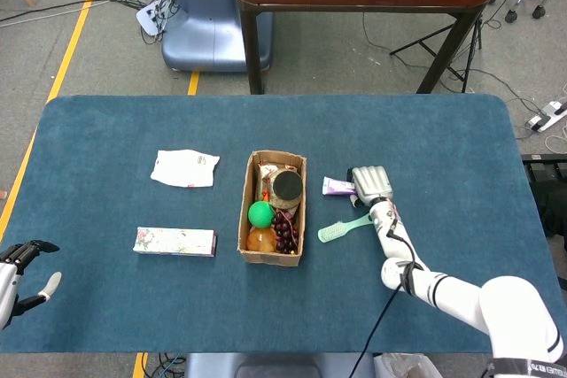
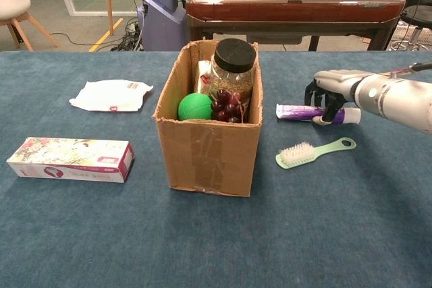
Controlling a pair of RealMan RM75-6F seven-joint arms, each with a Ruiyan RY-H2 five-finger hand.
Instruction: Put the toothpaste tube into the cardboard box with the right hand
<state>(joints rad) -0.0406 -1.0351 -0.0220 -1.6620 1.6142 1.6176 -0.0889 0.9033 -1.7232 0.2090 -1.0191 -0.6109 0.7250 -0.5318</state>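
Observation:
The purple and white toothpaste tube (image 1: 335, 186) (image 2: 297, 112) lies flat on the blue table, just right of the cardboard box (image 1: 244, 219) (image 2: 206, 153). My right hand (image 1: 372, 185) (image 2: 331, 92) is down over the tube's right end, with fingers behind it and the thumb in front. The tube still rests on the cloth. The upright, open box holds a black-lidded jar (image 2: 233, 65), a green ball (image 2: 194, 106) and grapes. My left hand (image 1: 18, 276) hangs off the table's near left edge with its fingers spread and nothing in it.
A green brush (image 1: 341, 227) (image 2: 310, 152) lies just in front of the tube. A white packet (image 1: 184, 168) (image 2: 111, 94) and a long flowered carton (image 1: 174, 241) (image 2: 71, 158) lie left of the box. A wooden table stands beyond the far edge.

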